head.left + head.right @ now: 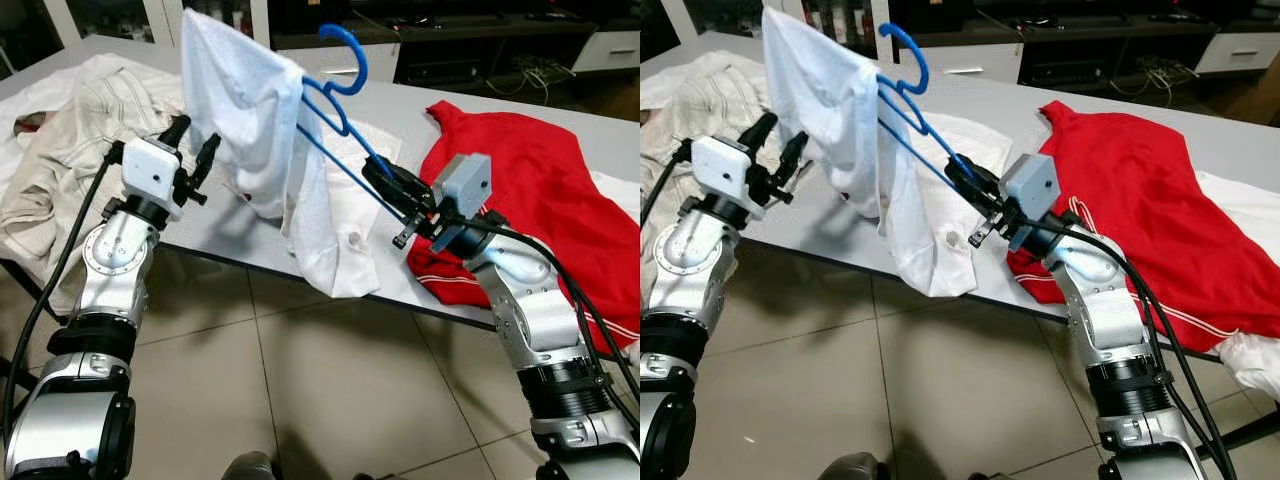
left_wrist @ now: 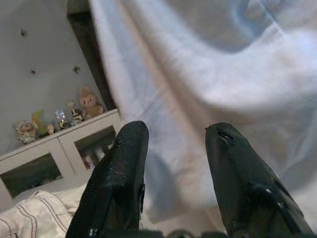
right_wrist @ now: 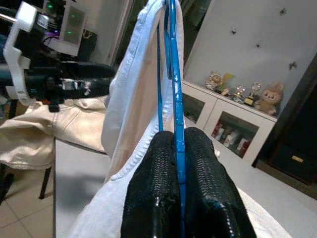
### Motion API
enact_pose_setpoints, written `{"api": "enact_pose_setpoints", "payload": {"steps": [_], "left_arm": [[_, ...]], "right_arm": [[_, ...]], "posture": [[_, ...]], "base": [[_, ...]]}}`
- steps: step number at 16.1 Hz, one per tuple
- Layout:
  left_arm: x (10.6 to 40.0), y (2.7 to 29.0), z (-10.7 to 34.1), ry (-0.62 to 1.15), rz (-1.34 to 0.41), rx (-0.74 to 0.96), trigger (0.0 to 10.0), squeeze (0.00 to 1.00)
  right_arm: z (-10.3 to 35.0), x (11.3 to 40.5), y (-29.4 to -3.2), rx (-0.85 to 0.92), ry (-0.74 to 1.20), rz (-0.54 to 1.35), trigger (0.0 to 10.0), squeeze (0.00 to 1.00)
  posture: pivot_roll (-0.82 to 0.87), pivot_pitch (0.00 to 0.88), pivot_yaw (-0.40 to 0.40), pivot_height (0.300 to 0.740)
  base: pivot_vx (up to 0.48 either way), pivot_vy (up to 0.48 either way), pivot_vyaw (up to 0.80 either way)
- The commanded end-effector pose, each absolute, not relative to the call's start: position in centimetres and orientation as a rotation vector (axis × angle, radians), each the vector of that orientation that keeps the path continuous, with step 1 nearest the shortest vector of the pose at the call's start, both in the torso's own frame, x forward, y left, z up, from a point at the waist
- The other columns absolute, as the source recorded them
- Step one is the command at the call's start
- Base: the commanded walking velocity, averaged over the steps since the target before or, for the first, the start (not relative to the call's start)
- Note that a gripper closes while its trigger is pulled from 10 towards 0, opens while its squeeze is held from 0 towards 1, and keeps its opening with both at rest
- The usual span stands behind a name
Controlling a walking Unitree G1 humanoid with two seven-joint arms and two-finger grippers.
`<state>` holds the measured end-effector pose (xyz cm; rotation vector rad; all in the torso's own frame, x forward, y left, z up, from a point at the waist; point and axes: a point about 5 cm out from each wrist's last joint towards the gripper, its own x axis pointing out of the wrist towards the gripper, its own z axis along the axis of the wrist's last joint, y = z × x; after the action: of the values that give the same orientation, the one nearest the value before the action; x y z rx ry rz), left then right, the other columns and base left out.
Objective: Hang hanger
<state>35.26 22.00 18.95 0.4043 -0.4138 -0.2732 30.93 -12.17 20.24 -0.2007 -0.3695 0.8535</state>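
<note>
Right gripper (image 1: 400, 196) is clamped on the lower end of the blue hanger (image 1: 335, 110), held above the near edge of the grey table (image 1: 420, 100). The hanger slopes up and away from the gripper toward the robot's left, hook (image 1: 348, 55) uppermost. A white shirt (image 1: 262, 140) is draped over its upper end, with the tail hanging past the table edge toward the tiled floor (image 1: 300, 400).

The head views give the layout: a red garment (image 1: 540, 190) is spread on the table on the robot's right, and a cream garment (image 1: 70, 140) is heaped on its left. The right forearm reaches up from below the table edge, wrist bent toward the hanger. The left arm rises at the left of the shirt.

The right wrist view adds the grip detail: both black fingers (image 3: 153, 188) are pressed flat against the blue bar, which runs straight up between them, with the shirt's seamed edge along one side. It also shows the left gripper across the cloth, and a cabinet (image 3: 233, 129) with small figurines on top against the far wall.

The left wrist view shows what the head views cannot settle: the left gripper (image 2: 173, 148) has its fingers spread apart with nothing between them, with white cloth just beyond the tips. I cannot tell whether the tips touch the cloth.
</note>
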Motion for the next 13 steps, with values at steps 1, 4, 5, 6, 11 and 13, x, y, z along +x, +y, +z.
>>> {"api": "enact_pose_setpoints", "payload": {"steps": [1, 4, 5, 6, 11, 13], "left_arm": [[35.6, 21.7, 19.9, -0.441, -0.276, 0.470, 10.0, 0.00], [35.7, 21.0, 21.1, -0.510, -0.304, 0.596, 10.0, 0.00], [35.4, 20.4, 22.0, -0.569, -0.330, 0.678, 10.0, 0.00], [35.2, 19.9, 23.0, -0.619, -0.349, 0.726, 10.0, 0.00], [34.3, 18.9, 24.3, -0.645, -0.533, 0.889, 10.0, 1.00], [34.2, 19.6, 23.1, -0.554, -0.570, 0.925, 10.0, 1.00]], "right_arm": [[20.9, 30.4, -11.7, -0.212, -0.394, 0.890, 10.0, 0.00], [20.4, 30.2, -11.5, -0.251, -0.370, 0.916, 10.0, 0.00], [20.1, 30.3, -11.7, -0.280, -0.354, 0.900, 10.0, 0.00], [20.0, 30.4, -12.0, -0.293, -0.347, 0.893, 10.0, 0.00], [19.4, 31.5, -12.9, -0.388, -0.314, 0.799, 10.0, 0.00], [19.4, 31.9, -12.8, -0.401, -0.314, 0.779, 10.0, 0.00]], "posture": [[0.10, 0.001, -0.025, 0.740], [0.10, 0.003, -0.023, 0.740], [0.10, 0.003, -0.023, 0.740], [0.09, 0.003, -0.023, 0.740], [0.11, 0.000, -0.021, 0.740], [0.11, 0.000, -0.021, 0.740]], "base": [[0.000, 0.000, 0.00], [0.000, 0.000, 0.00], [0.000, 0.000, 0.00], [0.000, 0.000, 0.00], [0.000, 0.000, 0.00], [0.000, 0.000, 0.00]]}}
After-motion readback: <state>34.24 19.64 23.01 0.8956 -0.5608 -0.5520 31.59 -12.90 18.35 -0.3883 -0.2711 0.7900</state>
